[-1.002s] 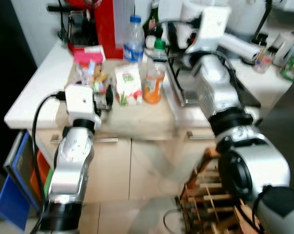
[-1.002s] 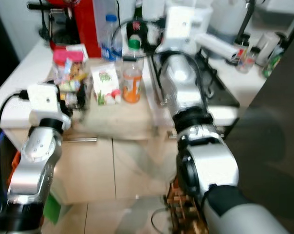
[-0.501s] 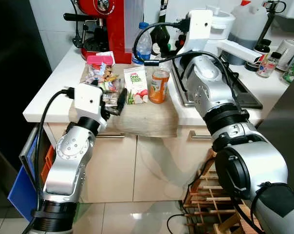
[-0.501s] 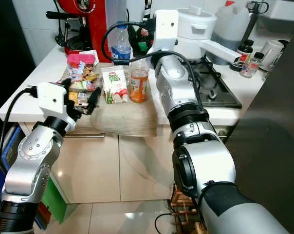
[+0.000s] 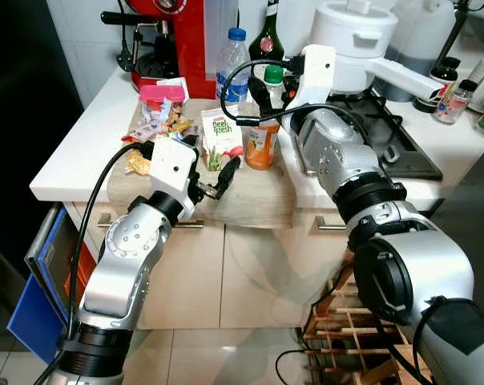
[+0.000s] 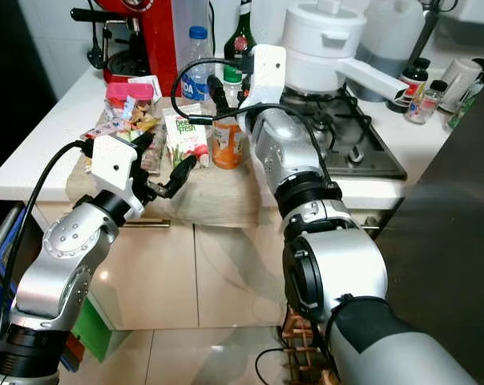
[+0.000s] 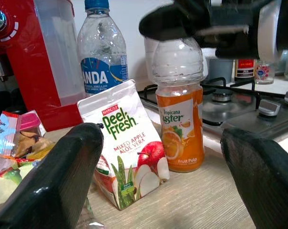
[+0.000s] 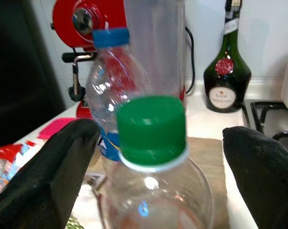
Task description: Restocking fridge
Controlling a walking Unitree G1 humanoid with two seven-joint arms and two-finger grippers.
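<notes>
Your right claw (image 8: 153,157) gapes wide around the juice bottle (image 5: 260,144) cap, not touching; left claw (image 5: 218,178) hovers open, empty, over the counter (image 5: 74,160).

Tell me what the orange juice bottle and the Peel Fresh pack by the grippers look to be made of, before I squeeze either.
The orange juice bottle looks like thin clear plastic: see-through above the juice line, glossy, with a green screw cap and a printed wrap label. The Peel Fresh pack looks like a printed paperboard carton, its top edge pinched flat.
</notes>
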